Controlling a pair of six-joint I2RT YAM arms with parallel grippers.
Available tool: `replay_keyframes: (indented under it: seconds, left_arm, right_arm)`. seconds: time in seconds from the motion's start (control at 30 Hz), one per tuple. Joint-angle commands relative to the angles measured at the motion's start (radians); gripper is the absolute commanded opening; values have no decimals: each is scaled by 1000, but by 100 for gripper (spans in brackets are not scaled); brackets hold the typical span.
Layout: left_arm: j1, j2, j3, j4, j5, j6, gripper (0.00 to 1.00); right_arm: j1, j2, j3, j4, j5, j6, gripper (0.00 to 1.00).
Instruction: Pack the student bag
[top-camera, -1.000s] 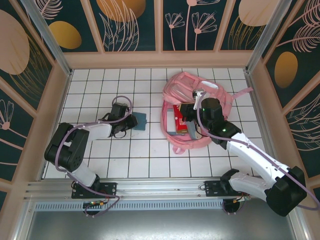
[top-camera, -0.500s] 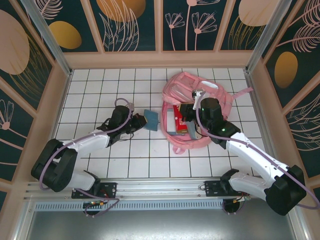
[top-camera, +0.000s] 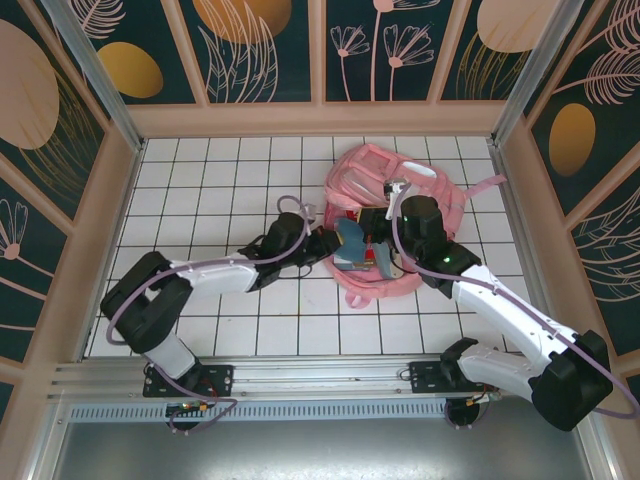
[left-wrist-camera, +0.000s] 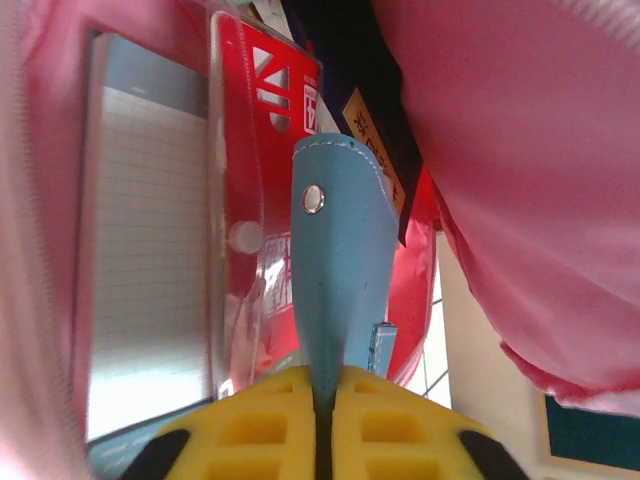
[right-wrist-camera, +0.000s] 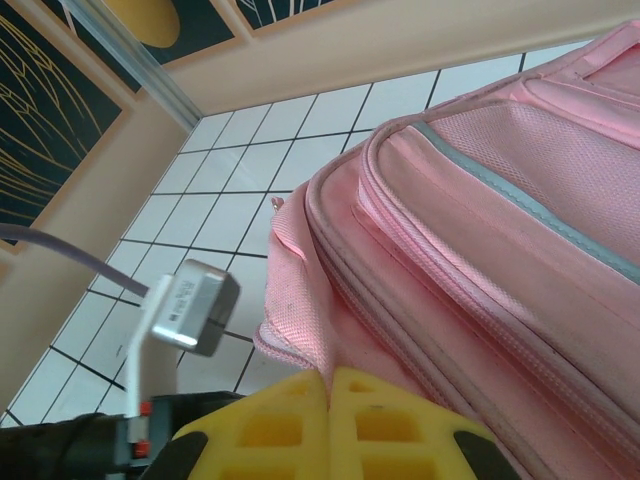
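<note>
The student bag (top-camera: 400, 170), a pink backpack, lies open on the tiled floor at the back right. My left gripper (top-camera: 322, 243) is at its opening, shut on a flat blue case (top-camera: 352, 238) with a snap button. In the left wrist view the blue case (left-wrist-camera: 340, 260) stands up from my left gripper (left-wrist-camera: 322, 400), between pink bag fabric (left-wrist-camera: 520, 150) and a red packet (left-wrist-camera: 260, 150) beside a lined notebook (left-wrist-camera: 140, 250) inside the bag. My right gripper (right-wrist-camera: 328, 385) is shut on the bag's (right-wrist-camera: 500, 220) opening edge, holding the flap up.
The white tiled floor (top-camera: 200, 180) is boxed in by wooden walls with dark floral panels (top-camera: 260, 50). A pink strap (top-camera: 485, 184) trails to the right of the bag. The left arm's silver wrist camera (right-wrist-camera: 190, 305) sits close beside my right gripper.
My left arm has swept right from the middle of the floor, carrying the blue case to the bag's opening. The right gripper has stayed on the bag's edge.
</note>
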Motion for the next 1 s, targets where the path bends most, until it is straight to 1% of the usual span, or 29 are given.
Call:
replay_keyframes:
  seconds: [0.0, 0.03, 0.1, 0.13, 0.2, 0.23, 0.37, 0.47, 0.57, 0.63, 0.67, 0.73, 0.83, 0.9, 0.97]
  left_arm:
    - [-11, 50, 98, -35, -81, 24, 26]
    - [-13, 94, 127, -85, -102, 42, 38]
    - [-14, 124, 144, -155, -120, 69, 55]
    - [-14, 126, 143, -178, -134, 78, 61]
    - [-13, 108, 143, -205, -162, 92, 68]
    - [-15, 92, 137, -215, -177, 103, 69]
    - [-13, 6, 111, -274, -223, 146, 70]
    - [-14, -47, 98, -337, -263, 167, 68]
    - [-14, -67, 97, -426, -338, 190, 67]
    - [-14, -50, 114, -485, -394, 214, 66]
    - [-14, -35, 126, -501, -404, 228, 66]
    - [-13, 14, 143, -523, -407, 253, 65]
    - [-14, 109, 223, -527, -385, 278, 61]
    - [-14, 158, 260, -531, -377, 282, 56]
    - [-13, 189, 286, -529, -350, 278, 48]
  right_arm:
    - [12, -33, 46, 54, 4, 4, 0]
    - [11, -35, 44, 52, 7, 1, 0]
    - [12, -40, 42, 45, 13, -1, 0]
    - [12, -42, 42, 44, 17, -2, 0]
    - [12, -46, 35, 42, 23, -3, 0]
    - [12, -46, 33, 43, 24, -3, 0]
    - [11, -36, 25, 54, 26, -2, 0]
    - [11, -27, 26, 59, 22, -1, 0]
    - [11, -26, 21, 65, 18, 3, 0]
    - [11, -26, 22, 66, 19, 4, 0]
    - [11, -29, 22, 64, 18, 4, 0]
    - [11, -29, 25, 60, 18, 5, 0]
    - [11, -35, 28, 53, 20, 7, 0]
    - [12, -40, 29, 44, 24, 6, 0]
    - [12, -46, 35, 29, 31, 0, 0]
